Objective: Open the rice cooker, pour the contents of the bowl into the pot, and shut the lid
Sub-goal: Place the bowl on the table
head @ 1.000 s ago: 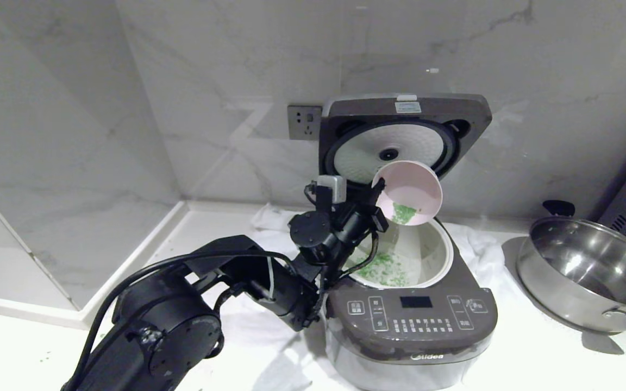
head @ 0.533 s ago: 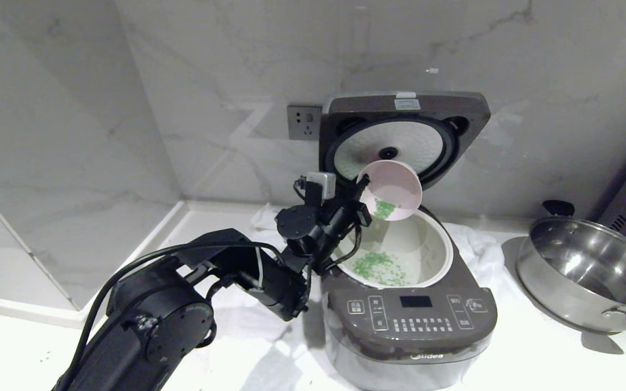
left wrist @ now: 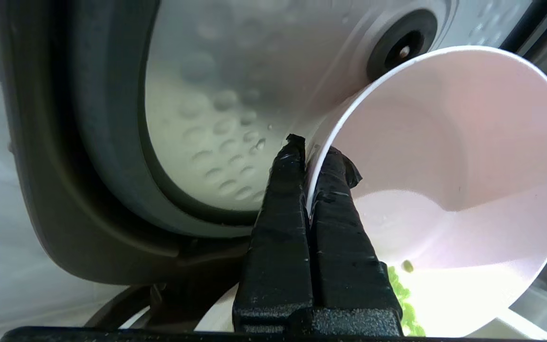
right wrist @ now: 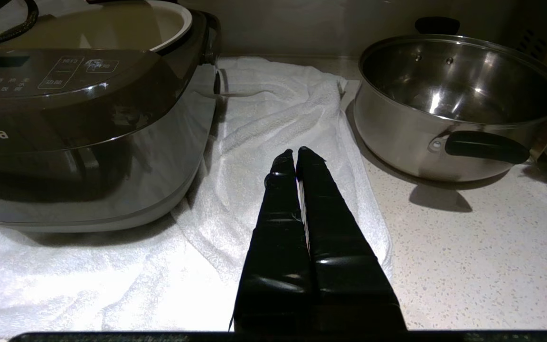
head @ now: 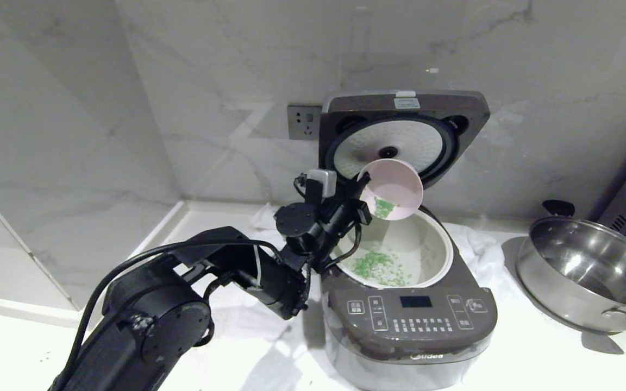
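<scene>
Jaws of the left gripper (left wrist: 309,147) pinch the pink bowl (head: 394,187) by its rim, tilted over the rice cooker (head: 408,320) pot beneath the raised lid (head: 402,133), so tipping steeper should shed the clinging green pieces (head: 382,207).

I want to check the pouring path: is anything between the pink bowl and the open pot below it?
Nothing visible: the left gripper holds the bowl tilted directly over the open pot, the lid upright behind it.
</scene>
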{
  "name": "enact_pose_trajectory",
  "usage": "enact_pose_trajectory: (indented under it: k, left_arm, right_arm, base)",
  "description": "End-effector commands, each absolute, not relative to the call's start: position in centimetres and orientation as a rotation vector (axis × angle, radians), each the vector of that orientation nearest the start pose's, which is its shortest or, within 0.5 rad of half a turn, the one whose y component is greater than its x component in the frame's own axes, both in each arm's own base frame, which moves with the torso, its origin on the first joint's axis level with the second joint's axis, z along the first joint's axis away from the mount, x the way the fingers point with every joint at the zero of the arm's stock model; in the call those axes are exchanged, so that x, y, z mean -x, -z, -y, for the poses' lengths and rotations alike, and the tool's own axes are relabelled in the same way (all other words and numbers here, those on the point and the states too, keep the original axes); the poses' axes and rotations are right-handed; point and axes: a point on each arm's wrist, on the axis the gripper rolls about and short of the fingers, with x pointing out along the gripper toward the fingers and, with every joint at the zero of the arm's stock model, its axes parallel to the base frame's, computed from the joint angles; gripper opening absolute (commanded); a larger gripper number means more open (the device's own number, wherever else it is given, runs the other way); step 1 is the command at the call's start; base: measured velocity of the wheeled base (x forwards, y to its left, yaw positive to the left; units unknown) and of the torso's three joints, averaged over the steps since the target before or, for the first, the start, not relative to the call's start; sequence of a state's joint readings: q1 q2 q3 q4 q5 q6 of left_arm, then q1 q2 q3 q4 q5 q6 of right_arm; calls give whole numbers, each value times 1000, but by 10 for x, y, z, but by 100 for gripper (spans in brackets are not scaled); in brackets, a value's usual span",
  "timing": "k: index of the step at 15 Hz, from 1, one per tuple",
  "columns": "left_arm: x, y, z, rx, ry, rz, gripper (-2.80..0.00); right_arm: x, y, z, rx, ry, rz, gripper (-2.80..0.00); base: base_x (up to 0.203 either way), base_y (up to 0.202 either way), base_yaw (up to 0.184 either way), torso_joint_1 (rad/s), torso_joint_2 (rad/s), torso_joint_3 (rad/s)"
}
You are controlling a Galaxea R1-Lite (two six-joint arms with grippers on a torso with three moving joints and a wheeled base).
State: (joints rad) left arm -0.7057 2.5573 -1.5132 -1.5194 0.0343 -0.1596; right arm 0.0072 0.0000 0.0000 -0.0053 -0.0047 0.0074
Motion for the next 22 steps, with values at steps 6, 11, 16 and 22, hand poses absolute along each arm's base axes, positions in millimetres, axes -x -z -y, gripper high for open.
enact_pose_trajectory:
  k: [6,11,16,22]
  left_arm:
    - [-352,-148,296,268,738,273,-280]
    - [-329,-164,279,184,779,45,-280]
    - [-309,-171,262,107,794,-202,-280]
    - [-290,-186,242,29,766,-469,-280]
  right_arm:
    - [23,-76,0,-8,-3,5,-280]
    - [23,-76,0,-8,-3,6,-280]
    - [23,-76,0,-8,-3,5,-280]
    - [23,-76,0,-8,-3,4,-280]
  base:
    - [0,0,0,0,0,0]
    - [0,0,0,0,0,0]
    - [0,0,0,0,0,0]
    - [0,0,0,0,0,0]
